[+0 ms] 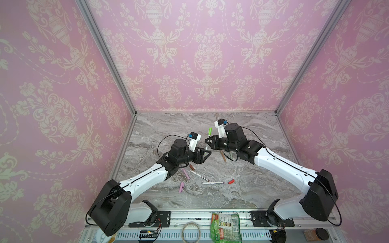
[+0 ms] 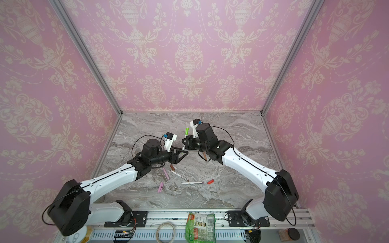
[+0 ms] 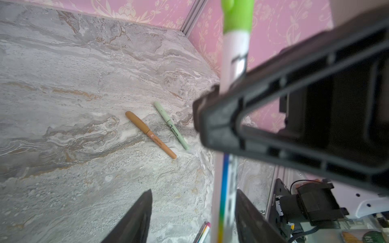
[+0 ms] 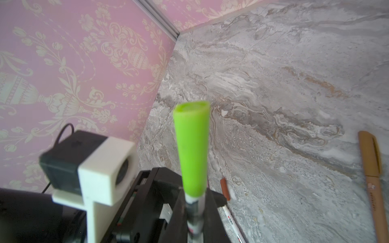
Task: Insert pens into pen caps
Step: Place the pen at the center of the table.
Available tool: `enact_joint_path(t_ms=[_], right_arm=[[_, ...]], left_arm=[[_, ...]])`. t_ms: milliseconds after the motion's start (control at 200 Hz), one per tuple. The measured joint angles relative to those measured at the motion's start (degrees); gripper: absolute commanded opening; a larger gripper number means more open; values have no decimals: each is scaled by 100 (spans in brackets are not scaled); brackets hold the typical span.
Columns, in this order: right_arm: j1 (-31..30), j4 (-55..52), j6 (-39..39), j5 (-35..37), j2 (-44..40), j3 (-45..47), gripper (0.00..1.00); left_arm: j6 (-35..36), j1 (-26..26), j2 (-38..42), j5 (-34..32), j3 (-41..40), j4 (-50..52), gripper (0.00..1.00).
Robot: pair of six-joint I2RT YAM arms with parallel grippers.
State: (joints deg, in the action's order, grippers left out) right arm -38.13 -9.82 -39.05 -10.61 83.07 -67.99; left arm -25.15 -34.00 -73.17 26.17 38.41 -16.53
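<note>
Marble-patterned grey tabletop [image 1: 242,189] carries most of the stock; one item is held clear of it.

Item in hand: my right gripper [image 1: 208,142] is pinched tight on the white barrel of a thin stick pen [image 3: 235,50]. The pen stands roughly upright above the table. A bright green plastic cap [image 4: 192,147] is seated on its upper end, as seen in both wrist views and both top views.

My left gripper [image 3: 193,194] sits at the lower end of the same pen. Its two black fingers [image 3: 134,218] are spread and the barrel runs between them. There is a clear gap on one side. Whether the other finger touches the barrel I cannot tell.

Remaining stock, placed from the held pen:
- To its right, under my right forearm: a tan-brown pen [image 3: 150,134] and a pale green pen [image 3: 170,125], lying side by side and not touching. Each appears to wear its matching cap.
- In front of it, beside my left forearm: a short dark brown cap [image 1: 191,167], a pink pen [image 1: 186,173] and a white pen with a dark tip [image 1: 199,175], all lying loose and near one another.
- Further forward again: a stubby pink cap [image 1: 181,187] and a second white pen [image 1: 212,182], with a small red cap [image 1: 231,181] just off its end, not touching.
</note>
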Motion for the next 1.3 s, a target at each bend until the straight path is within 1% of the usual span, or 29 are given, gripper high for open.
enact_joint_path(t_ms=[60,160,245,355,485,605,711,851,981,1301], right_arm=[[186,-199,9,-2,74,-170,0],[514,-603,79,-72,341,-398,0],[684,-1054,273,-127,769,-643,0],[695,-1604,527,-192,1397,-911,0],[686,-2142,789,-258,2096,-1217,0],[686,-2529,1008,-234,2643,-1574,0],[686,-2769,1152,-136,2990,-1875,0],[686,-2979,1300,-2,3292,-2118,2],[686,-3139,1403,138,3469,-2262,2],[686,-3268,1495,328,3698,-2282,6]], left_arm=[[72,0,210,-122,-177,26,87],[229,0,645,-339,-444,90,94],[326,0,992,-586,-632,116,99],[350,0,1228,-1016,-710,210,99],[348,0,1231,-1456,-710,343,99],[345,0,1099,-1606,-706,435,99],[343,0,946,-1611,-699,509,99],[341,0,876,-1609,-684,555,99],[321,0,876,-1609,-614,551,99],[245,0,876,-1609,-549,551,99]])
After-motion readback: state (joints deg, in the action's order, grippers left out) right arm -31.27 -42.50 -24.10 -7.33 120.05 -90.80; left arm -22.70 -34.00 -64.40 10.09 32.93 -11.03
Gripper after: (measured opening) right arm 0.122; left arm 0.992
